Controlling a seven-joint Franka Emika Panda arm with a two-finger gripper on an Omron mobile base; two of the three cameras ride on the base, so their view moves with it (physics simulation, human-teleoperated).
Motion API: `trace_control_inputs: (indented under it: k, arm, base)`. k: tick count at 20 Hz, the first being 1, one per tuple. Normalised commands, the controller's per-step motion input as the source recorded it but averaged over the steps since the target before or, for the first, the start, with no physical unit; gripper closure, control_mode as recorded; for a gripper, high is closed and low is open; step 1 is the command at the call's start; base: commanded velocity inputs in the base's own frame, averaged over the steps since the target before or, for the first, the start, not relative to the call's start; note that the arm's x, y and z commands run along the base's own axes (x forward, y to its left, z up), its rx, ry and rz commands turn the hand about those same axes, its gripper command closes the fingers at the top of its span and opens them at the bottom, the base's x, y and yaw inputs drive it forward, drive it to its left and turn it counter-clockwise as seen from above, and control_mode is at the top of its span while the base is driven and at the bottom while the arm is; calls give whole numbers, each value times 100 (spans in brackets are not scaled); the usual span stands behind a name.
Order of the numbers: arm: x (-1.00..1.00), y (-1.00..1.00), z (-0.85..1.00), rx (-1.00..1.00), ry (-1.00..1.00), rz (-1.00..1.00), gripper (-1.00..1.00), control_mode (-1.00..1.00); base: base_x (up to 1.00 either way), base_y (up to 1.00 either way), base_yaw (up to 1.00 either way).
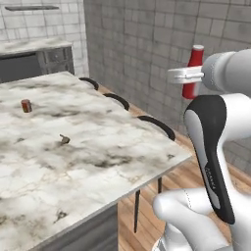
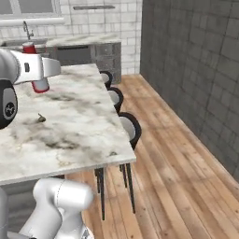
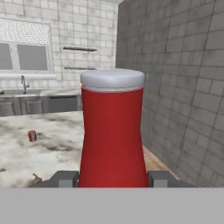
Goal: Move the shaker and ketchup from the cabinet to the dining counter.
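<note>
Clearly the biggest thing in sight is the dining counter point(image 1: 98, 147), a white marble island veined in brown that runs from about 6 o'clock up to 11 o'clock in the left base view and takes the left half of the right base view. Round black stools point(image 2: 130, 127) line its long edge on the side facing the grey brick wall point(image 2: 196, 74), three of them in a row over the wooden plank floor point(image 2: 177, 177). At the far end, against white tiles, stands a second marble worktop point(image 2: 81, 39) over dark grey units, with a tap near 10 o'clock in the right base view and a window above it.

The white arm point(image 1: 215, 147) rises at 4 o'clock in the left base view and reaches out beside the island's stool-side edge. Its gripper point(image 3: 113, 179) is clamped on the ketchup point(image 3: 113, 131), one dark finger on each side of the bottle's red body. The bottle stands upright in that hold, its top pale grey in the hand view and in the left base view, where it sits near 1 o'clock in front of the brick wall, held in the air.

On the marble lie two small things, well apart: a short red-brown can point(image 1: 26, 105) at about 10 o'clock in the left base view, and a tiny dark brown object point(image 1: 64, 139) near the middle, too small to identify.
</note>
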Motion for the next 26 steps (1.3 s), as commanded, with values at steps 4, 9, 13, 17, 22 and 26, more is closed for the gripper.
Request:
trace_control_inputs:
  k: [4,9,13,17,22,26]
  arm:
    - [0,0,0,0,0,0,100,100]
    - [0,0,0,0,0,0,100,100]
    - [10,-7,-25,0,8,19,100,-100]
    - [5,-29,-60,0,14,42,100,-100]
    - [45,-48,-62,0,13,46,100,-100]
    - [65,-36,-51,0,12,42,100,-100]
  base:
    - [51,-53,46]
    - [62,-22,39]
    - [25,-1,18]
    - [0,0,0]
    - [0,0,0]
    - [0,0,0]
